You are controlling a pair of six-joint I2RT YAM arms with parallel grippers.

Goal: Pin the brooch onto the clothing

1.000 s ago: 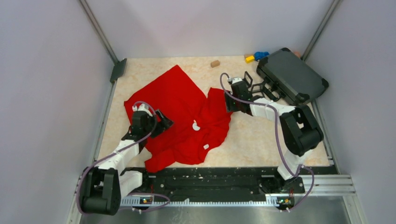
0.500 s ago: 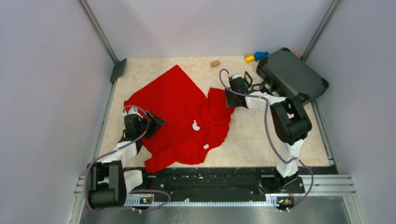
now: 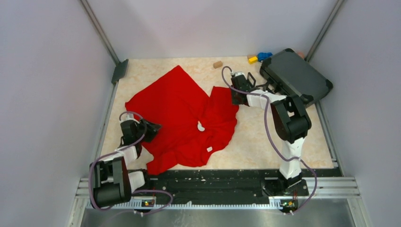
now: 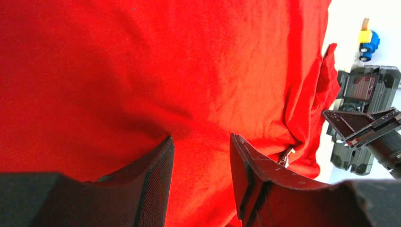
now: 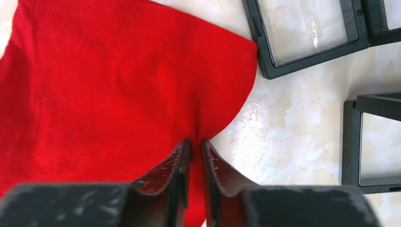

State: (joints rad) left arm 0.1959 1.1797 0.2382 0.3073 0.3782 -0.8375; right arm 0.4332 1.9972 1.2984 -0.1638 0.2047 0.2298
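The clothing [image 3: 179,101] is a bright red garment spread over the middle of the table, with a small white tag [image 3: 208,148] near its front. A small white thing [image 3: 200,126] lies in a fold at its middle; in the left wrist view [image 4: 287,155] it looks thin and pale-tipped, and I cannot tell if it is the brooch. My left gripper [image 3: 147,128] is open at the garment's left edge, with red cloth [image 4: 142,71] under its jaws [image 4: 201,139]. My right gripper [image 3: 235,98] is shut on the garment's right edge [image 5: 196,142].
A black case [image 3: 295,75] lies at the back right. Black frames with clear panes [image 5: 307,38] lie on the table right beside the right gripper. Yellow and blue blocks [image 3: 260,57] and a tan block [image 3: 217,64] sit at the back edge. A black bracket [image 3: 119,71] is at the back left.
My left gripper has drawn back toward the left, still over the garment, nearer its edge. My right gripper has moved toward the back, pulling the garment's right edge with it.
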